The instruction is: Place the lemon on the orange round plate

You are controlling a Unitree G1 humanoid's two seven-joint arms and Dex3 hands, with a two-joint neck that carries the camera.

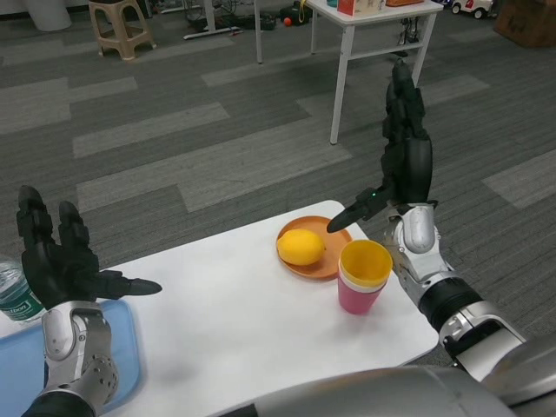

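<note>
The yellow lemon [301, 247] lies on the orange round plate [323, 265] near the far right edge of the white table. My right hand [401, 152] is raised above and to the right of the plate, fingers spread and pointing up, thumb reaching toward the plate, holding nothing. At the table's left side my left hand [61, 256] is lifted with its fingers apart, empty, above a blue tray.
A yellow cup nested in a pink cup [362, 275] stands just right of the plate, close to my right forearm. A blue tray [122, 347] and a water bottle [16, 295] sit at the left. Beyond lie grey carpet, another white table [347, 35] and a stool [122, 26].
</note>
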